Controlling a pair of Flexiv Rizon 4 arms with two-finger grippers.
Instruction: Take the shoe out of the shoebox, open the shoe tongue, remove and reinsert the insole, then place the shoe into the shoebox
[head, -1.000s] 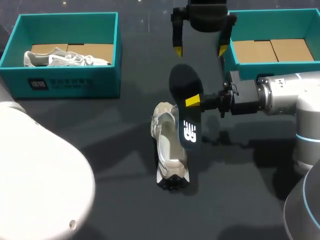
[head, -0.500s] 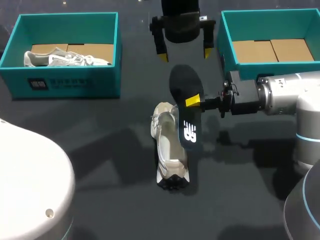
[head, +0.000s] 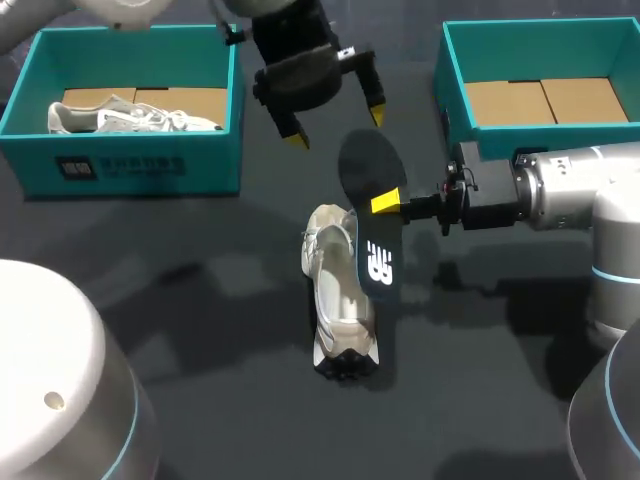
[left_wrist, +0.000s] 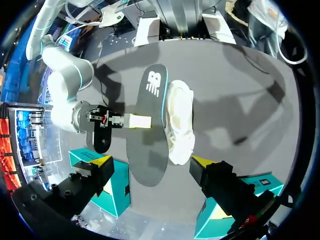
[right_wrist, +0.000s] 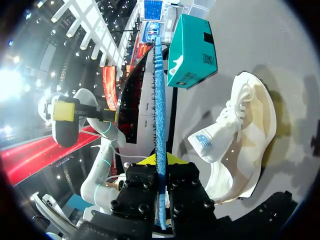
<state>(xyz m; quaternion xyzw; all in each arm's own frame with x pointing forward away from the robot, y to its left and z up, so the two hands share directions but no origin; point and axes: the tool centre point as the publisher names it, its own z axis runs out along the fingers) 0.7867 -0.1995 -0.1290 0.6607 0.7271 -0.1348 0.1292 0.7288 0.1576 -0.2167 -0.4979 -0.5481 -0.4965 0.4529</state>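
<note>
- Right gripper (head: 388, 203): comes in from the right and is clamped on the dark insole (head: 366, 180), gripping its right edge about mid-length. In the right wrist view the insole stands edge-on between the fingers.
- Insole: fully out of the shoe, long axis running near to far, broad end far.
- Shoe (head: 335, 300): pale, lies mid-table, lengthwise near to far, just left of the insole and left of and nearer than my right gripper. The insole's near half overlaps the shoe's right edge in the head view; I cannot tell if they touch.
- Left gripper (head: 337, 127): fingers spread wide, holding nothing, hanging just far-left of the insole's broad end.
- Left shoebox (head: 130, 165): teal, far left, with a second shoe (head: 130, 118) in it.
- Right shoebox (head: 452, 90): teal, far right, just beyond my right arm.
</note>
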